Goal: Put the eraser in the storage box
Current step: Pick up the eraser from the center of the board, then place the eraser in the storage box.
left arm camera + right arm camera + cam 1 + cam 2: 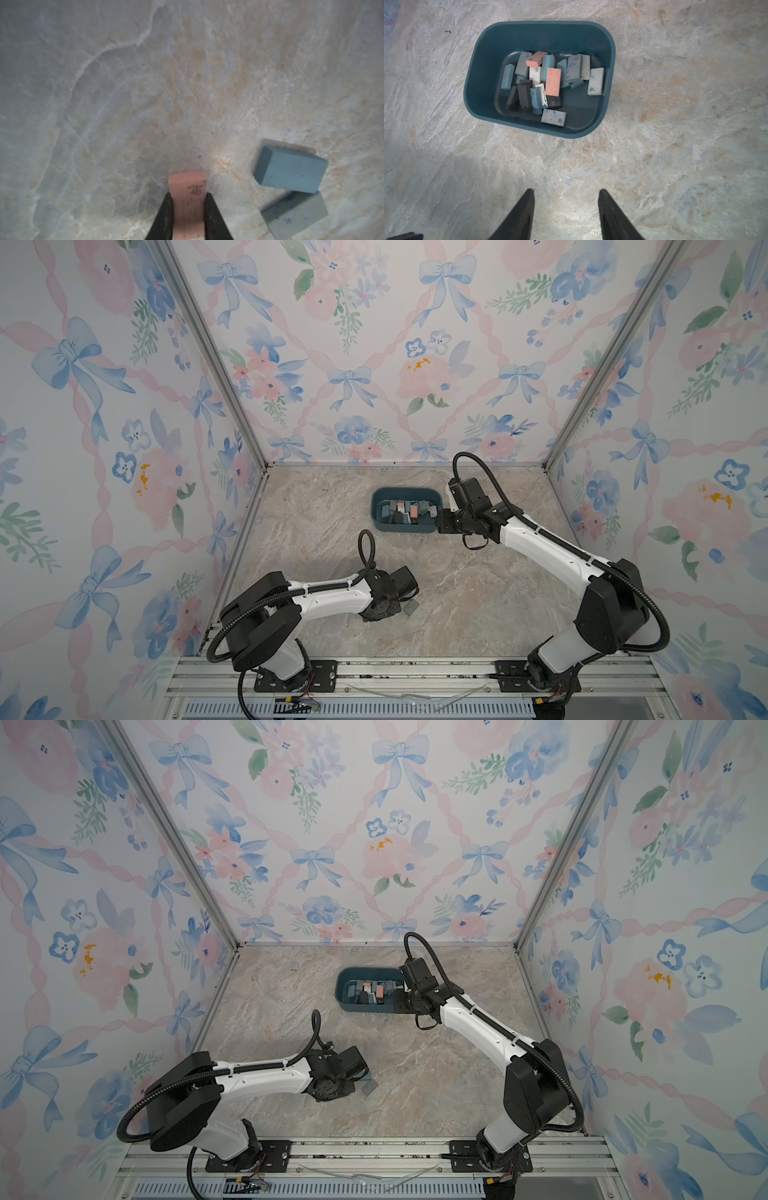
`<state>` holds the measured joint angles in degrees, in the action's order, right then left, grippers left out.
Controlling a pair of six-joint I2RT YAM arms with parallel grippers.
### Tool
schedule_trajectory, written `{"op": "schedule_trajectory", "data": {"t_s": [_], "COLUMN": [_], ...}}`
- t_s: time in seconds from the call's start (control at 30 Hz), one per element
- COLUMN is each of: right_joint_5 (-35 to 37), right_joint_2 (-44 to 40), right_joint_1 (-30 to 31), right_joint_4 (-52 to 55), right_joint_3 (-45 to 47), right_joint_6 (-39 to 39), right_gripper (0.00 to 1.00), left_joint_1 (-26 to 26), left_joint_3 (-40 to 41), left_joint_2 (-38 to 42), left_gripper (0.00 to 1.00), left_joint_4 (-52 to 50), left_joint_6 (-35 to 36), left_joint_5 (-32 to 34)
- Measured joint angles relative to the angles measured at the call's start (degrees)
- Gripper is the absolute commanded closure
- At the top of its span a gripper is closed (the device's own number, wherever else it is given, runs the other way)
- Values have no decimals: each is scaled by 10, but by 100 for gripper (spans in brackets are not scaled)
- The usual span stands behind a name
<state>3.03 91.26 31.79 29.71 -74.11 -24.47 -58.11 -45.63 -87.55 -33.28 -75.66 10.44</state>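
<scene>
Right now the left gripper (189, 196) is clamped on a pink eraser (187, 182) stamped "4B". Its two black fingers (166, 218) press the eraser's long sides, and one short end pokes out past the tips. The wrist view does not settle whether that eraser rests on the marbled worktop (145, 83) or hangs just clear of it. Just beside it on the worktop lie two loose ones, touching each other: a blue eraser (291, 169) and a grey eraser (297, 216) flecked with blue. In both top views this arm reaches low over the near part of the worktop, left of centre. Its wrist hides the gripper, and only the grey eraser (410, 608) (369, 1086) shows at its right side.

The storage box (483, 83) (390, 527) (353, 1006) sits at the far middle of the worktop, well apart from the held eraser. It holds a loose pile of erasers (553, 82) in pink, blue, white, grey and black, several lying across one another. The right gripper (566, 190) stands open with nothing between its fingers (519, 218), over bare worktop just at the right end of the box. It does not touch the box.
</scene>
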Motion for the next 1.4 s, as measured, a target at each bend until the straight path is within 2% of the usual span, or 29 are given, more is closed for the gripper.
{"op": "schedule_trajectory", "data": {"t_s": [0.5,0.77,0.93,1.03,1.23,1.4], "right_joint_5": [0,0,0,-2,-11,-11], "right_joint_2": [-3,-20,-41,-47,-56,-79], "right_joint_1": [-1,-6,-15,-17,-17,-17], "right_joint_4": [0,0,1,0,1,4], "right_joint_3": [0,2,16,31,67,90], "right_joint_6": [0,0,0,-2,-14,-28], "right_gripper": [47,47,47,47,48,48], "left_joint_1": [2,52,107,144,198,223], "left_joint_3": [-1,-53,-133,-210,-385,-518], "left_joint_2": [11,55,46,9,-127,-257], "left_gripper": [93,93,92,92,92,93], "left_joint_4": [-1,-1,-1,-4,3,6], "left_joint_6": [10,57,127,181,282,336], "left_joint_5": [0,7,14,17,6,-19]}}
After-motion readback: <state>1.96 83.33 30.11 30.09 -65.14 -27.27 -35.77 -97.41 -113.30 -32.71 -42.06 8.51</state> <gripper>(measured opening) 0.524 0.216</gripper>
